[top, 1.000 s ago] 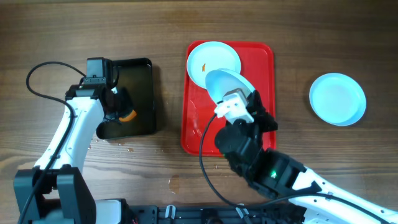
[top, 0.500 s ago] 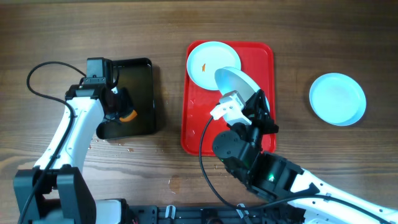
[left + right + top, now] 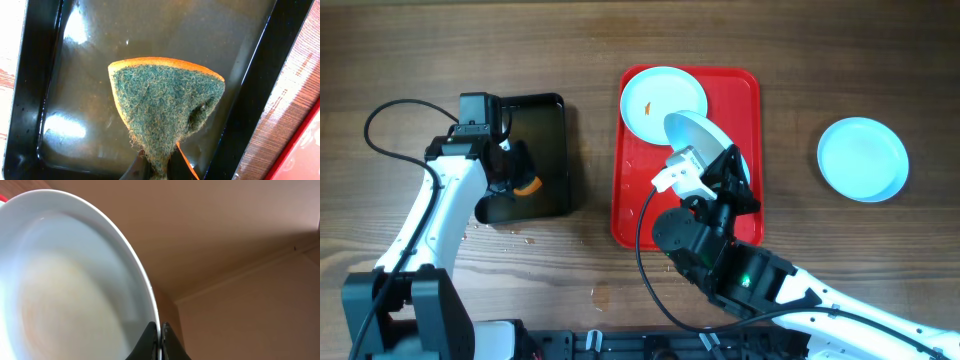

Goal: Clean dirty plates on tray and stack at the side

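1. The held plate (image 3: 698,135) worries me most. The right tool (image 3: 160,336) has it by a thin bit of rim only, jaws pressed together on the edge, and the plate stands steeply tilted above the red tray (image 3: 750,100). A firm push on its face could, I reckon, lever it out of that pinch.
2. If it slips, it would land on the tray or on the smeared plate (image 3: 663,98). That plate lies flat at the tray's far end, just beside the lifted one, its orange mark plain to see.
3. The left tool (image 3: 160,167) is clamped on the sponge (image 3: 165,100), pinching it at one end so it fans out over the black tray (image 3: 30,100) of water. Gripped like that, it may fold instead of scrubbing. If it is soaked, it may drip on the tabletop (image 3: 590,60) on the way over.
4. In the right wrist view the held plate rises up and to the left from the tool, hollow face toward the camera. That face is blurred, so I cannot tell whether it is soiled.
5. Plate and sponge are well apart, with a strip of bare tabletop between the two trays.
6. A third plate (image 3: 863,158) sits alone on the tabletop to the right of the red tray, with no smear that I can see.
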`<state>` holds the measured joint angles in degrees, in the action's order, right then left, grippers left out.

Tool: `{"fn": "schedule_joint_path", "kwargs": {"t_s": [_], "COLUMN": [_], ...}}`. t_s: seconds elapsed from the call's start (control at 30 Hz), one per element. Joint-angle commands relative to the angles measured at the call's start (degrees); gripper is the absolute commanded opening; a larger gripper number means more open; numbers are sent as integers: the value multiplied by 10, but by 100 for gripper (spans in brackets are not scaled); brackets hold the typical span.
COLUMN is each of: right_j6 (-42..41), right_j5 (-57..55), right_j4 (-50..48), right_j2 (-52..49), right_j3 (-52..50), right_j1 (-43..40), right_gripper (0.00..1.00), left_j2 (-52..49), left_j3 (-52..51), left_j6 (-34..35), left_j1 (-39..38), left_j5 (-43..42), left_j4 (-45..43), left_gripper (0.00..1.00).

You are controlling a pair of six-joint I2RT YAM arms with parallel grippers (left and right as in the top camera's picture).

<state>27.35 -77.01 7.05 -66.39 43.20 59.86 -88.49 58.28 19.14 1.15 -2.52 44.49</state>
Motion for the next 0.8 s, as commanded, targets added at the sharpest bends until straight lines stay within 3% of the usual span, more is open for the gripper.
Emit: {"fn": "schedule_joint_path", "kwargs": {"t_s": [0.0,0.3,0.5,0.57,0.77], "right_j6": [0,-49,-27,-90,-292], "right_j5": [-17,-57,40,28,183], "right_j4": [-6,-39,-45,-41,118], "right_j2": [-3,-2,2,4,8], "right_j3": [-1,-1,-2,-2,-2], "right_j1": [3,6,-2,0,-47], "right_gripper": [4,4,4,4,5], "left_j2": [1,1,1,1,1], "left_j3": [-1,-1,-1,-1,-1], "left_j6": [-9,-9,-9,-9,-10], "left_j1": [3,3,3,3,3], "left_j5": [-9,-9,-9,-9,-9], "left_j4": [-2,-1,-1,1,5], "left_gripper": [4,4,4,4,4]}}
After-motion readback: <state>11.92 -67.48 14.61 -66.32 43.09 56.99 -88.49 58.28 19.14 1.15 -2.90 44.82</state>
